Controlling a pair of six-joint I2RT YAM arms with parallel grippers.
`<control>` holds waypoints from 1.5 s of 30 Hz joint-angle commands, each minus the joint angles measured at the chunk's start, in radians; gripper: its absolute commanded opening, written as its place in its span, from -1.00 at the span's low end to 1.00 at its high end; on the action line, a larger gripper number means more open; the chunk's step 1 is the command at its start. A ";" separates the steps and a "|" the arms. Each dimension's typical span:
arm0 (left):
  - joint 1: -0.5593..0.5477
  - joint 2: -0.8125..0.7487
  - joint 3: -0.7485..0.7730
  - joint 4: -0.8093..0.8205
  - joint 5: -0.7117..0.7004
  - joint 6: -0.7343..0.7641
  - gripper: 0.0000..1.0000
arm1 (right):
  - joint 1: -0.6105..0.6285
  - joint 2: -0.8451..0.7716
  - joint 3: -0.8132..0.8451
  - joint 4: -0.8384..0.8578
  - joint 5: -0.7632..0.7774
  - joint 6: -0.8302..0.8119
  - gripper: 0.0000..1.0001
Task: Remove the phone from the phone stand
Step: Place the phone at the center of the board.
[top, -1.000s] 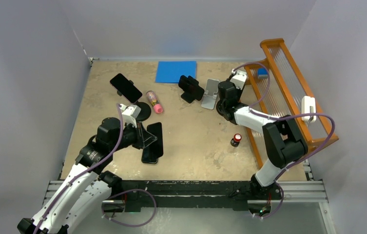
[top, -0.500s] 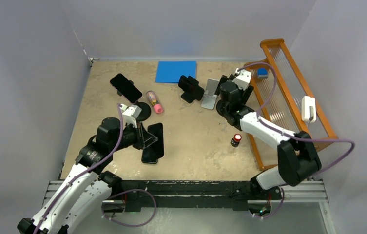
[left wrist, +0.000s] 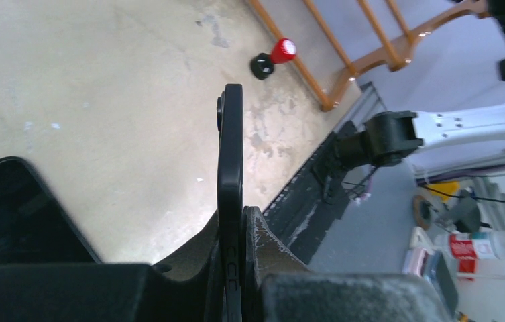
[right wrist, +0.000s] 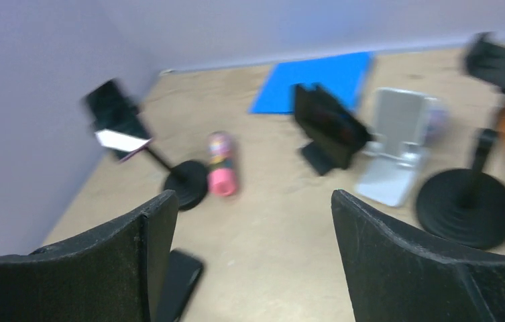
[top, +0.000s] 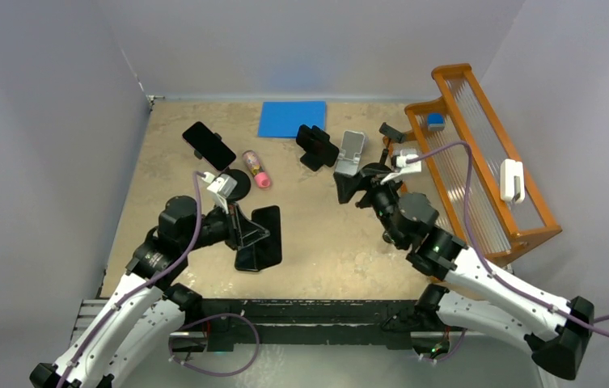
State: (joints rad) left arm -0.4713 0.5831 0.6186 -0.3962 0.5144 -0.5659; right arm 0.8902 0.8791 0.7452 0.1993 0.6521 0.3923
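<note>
left end effector [top: 246,231] clamped on phone [left wrist: 231,154], edge-up above tabletop [top: 325,234] | right end effector [right wrist: 251,201] spread wide, holding nothing | bare tabletop between them

My right gripper [top: 351,187] pulls back from the right-hand black stand [top: 351,153] toward mid-table, jaws now spread wide. The phone [top: 267,236] in my left gripper [top: 242,229] swings slightly right.

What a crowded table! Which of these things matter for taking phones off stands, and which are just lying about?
For the job: held phone, flat phone, left mounted phone, middle mounted phone, empty silver stand.
Lying about: pink bottle, blue mat, orange rack, red-capped bottle.
</note>
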 commanded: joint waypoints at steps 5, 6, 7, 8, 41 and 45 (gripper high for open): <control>0.008 -0.049 -0.045 0.332 0.230 -0.211 -1.00 | -0.002 -0.184 -0.234 0.393 -0.764 0.042 0.68; 0.008 -0.055 -0.050 0.359 0.247 -0.226 -1.00 | -0.002 -0.193 -0.255 0.427 -0.819 0.058 0.69; 0.008 -0.059 -0.056 0.395 0.264 -0.240 -1.00 | -0.002 -0.191 -0.269 0.456 -0.901 0.075 0.70; 0.008 -0.064 -0.060 0.433 0.279 -0.252 -1.00 | -0.002 -0.180 -0.277 0.494 -0.957 0.097 0.71; 0.008 -0.002 -0.134 0.841 0.436 -0.402 -1.00 | 0.100 0.194 -0.229 0.853 -1.137 0.421 -0.22; 0.009 -0.002 -0.135 0.833 0.431 -0.395 -1.00 | 0.119 0.217 -0.216 0.846 -1.127 0.422 -0.48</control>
State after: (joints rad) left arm -0.4706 0.5934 0.4759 0.3515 0.9421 -0.9585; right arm 0.9924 1.0874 0.4774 1.0012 -0.5037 0.8028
